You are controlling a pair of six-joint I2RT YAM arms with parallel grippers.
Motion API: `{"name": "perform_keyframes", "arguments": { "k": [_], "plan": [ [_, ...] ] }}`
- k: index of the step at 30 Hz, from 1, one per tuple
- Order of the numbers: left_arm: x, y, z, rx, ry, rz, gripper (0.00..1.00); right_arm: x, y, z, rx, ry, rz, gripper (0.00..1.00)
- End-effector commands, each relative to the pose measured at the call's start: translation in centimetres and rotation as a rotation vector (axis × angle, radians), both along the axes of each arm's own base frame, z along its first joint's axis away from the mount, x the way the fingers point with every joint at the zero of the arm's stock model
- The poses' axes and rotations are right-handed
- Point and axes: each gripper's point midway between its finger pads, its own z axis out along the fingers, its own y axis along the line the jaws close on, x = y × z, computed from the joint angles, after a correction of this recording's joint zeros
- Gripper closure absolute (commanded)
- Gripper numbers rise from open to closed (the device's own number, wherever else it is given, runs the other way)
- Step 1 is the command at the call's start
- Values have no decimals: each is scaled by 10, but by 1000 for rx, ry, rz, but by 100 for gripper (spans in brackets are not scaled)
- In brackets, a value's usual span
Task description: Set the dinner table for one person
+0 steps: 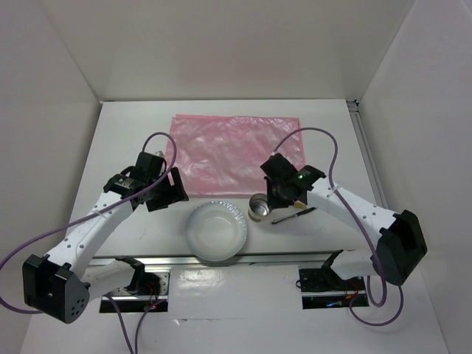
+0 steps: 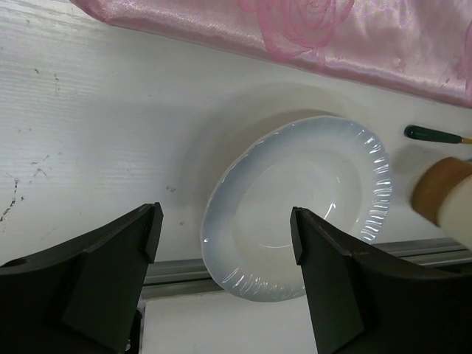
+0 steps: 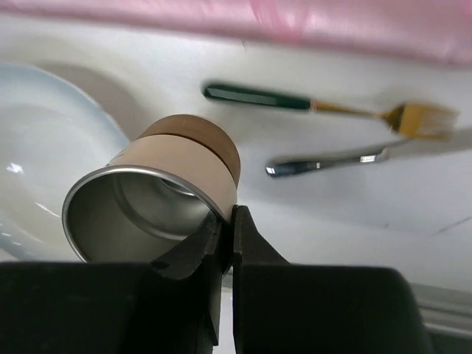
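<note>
While the pink mat point(image 1: 236, 151) lies spread at the middle of the white tabletop point(image 1: 125, 147), it carries nothing, so the setting is judged barely begun. Plate point(image 1: 193, 221), cup point(image 1: 259, 207), green-handled fork point(image 3: 324, 105) and a silver utensil point(image 3: 332, 161) of uncertain kind all sit off the mat, toward the near edge. The right fingers point(image 3: 251, 247) are pinched on the cup's wall; the left fingers point(image 2: 118, 251) stand wide, holding nothing, near the plate. Every item awaits placement.
</note>
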Motion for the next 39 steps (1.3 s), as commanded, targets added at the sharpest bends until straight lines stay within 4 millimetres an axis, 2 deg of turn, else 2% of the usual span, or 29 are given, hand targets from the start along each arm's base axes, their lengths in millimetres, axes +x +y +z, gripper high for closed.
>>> {"name": "perform_keyframes", "arguments": {
  "k": [1,2,4,5,6,7,8,9,10,11,12,13,14,15,16,17,18,19,20,21,22,23,25,26,28,30,35,37,39],
  "plan": [
    [14,-3,18,-7,-73,-7,12,37,-4,75,5,-225,-28,100],
    [14,-3,18,-8,-73,-7,12,46,-5,87,18,-258,-32,100],
    [17,-8,19,-25,-93,-27,12,83,-13,113,38,-344,-78,100],
    [17,-8,19,-25,-93,-27,12,100,-16,106,13,-329,-100,100],
    [19,-10,18,-29,-93,-41,12,120,-18,118,19,-363,-121,100],
    [18,-11,18,-36,-90,-46,12,140,-31,119,12,-370,-177,100],
    [18,-14,15,-33,-80,-55,13,162,-32,103,-7,-348,-203,100],
    [18,-14,15,-33,-80,-55,13,177,-36,100,-18,-351,-212,100],
    [18,-14,15,-33,-80,-55,13,200,-46,111,-23,-387,-250,100],
    [17,-15,15,-26,-82,-59,13,219,-49,89,-48,-349,-267,100],
    [17,-14,15,-21,-85,-68,13,232,-55,85,-60,-345,-279,100],
    [16,-12,13,-8,-78,-61,13,255,-66,98,-38,-380,-319,100],
    [14,-9,12,3,-70,-56,13,271,-68,72,-50,-335,-309,100],
    [15,-8,14,7,-81,-51,13,282,-72,67,-43,-329,-321,100],
    [14,-6,12,17,-75,-46,13,303,-84,79,-23,-362,-353,100],
    [13,-6,12,24,-77,-50,13,310,-89,49,-44,-295,-358,100],
    [15,-7,16,21,-86,-50,13,318,-94,44,-49,-287,-370,100],
    [15,-7,16,21,-86,-50,13,331,-100,52,-31,-308,-384,100],
    [15,-7,13,24,-77,-50,13,336,-99,46,-33,-303,-384,100],
    [15,-7,13,24,-77,-50,13,342,-106,31,-49,-282,-386,100],
    [15,-7,13,24,-77,-50,12,349,-110,33,-45,-296,-396,100],
    [15,-7,11,27,-68,-50,12,351,-107,21,-43,-275,-389,100],
    [16,-8,11,23,-66,-42,12,357,-114,15,-51,-272,-393,100],
    [13,-8,7,19,-54,-48,12,363,-118,19,-47,-286,-403,100],
    [9,-9,6,10,-49,-55,12,363,-122,8,-46,-262,-406,100],
    [7,-9,2,8,-35,-46,10,365,-122,6,-46,-261,-406,100],
    [-3,-13,-2,-17,-21,-79,3,365,-128,-11,-57,-232,-414,100],
    [-3,-17,0,-39,-24,-103,0,367,-126,-13,-53,-230,-399,89],
    [-10,-19,-3,-39,-10,-126,0,368,-123,-9,-40,-236,-393,72]
  ]
}}
